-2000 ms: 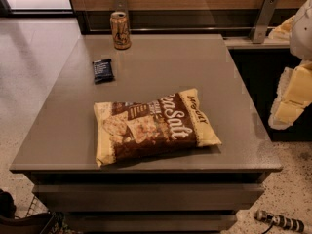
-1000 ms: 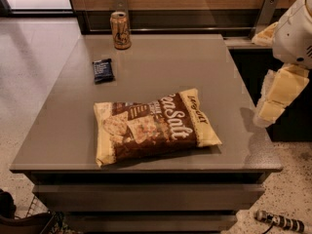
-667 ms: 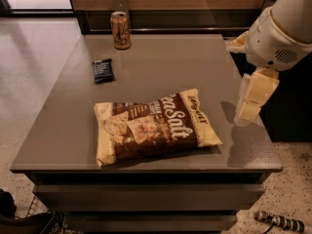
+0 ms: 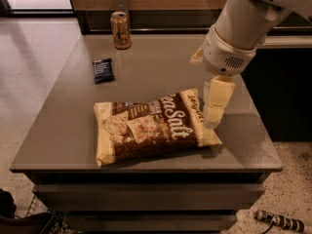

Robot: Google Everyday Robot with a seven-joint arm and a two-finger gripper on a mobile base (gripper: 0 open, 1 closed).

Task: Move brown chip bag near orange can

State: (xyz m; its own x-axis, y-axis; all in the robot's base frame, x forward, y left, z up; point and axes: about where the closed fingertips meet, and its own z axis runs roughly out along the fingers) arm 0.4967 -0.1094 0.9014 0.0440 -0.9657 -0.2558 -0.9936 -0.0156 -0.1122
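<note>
Status: early stage. The transfer has not begun.

- The brown chip bag (image 4: 153,126) lies flat at lower centre of the frame, on the near part of the bench (image 4: 161,62).
- The orange can (image 4: 121,30) stands upright at upper left, near the far edge of the bench and well apart from the bag.
- A small dark packet (image 4: 103,70) lies between them, left of centre.
- The hand (image 4: 214,106) hangs at centre right, over the bag's right end. Contact cannot be confirmed, but the hand is released, not clenched.

Remaining, as judged: grasp the bag, carry it toward upper left, and set it down beside the can without tipping the can.
</note>
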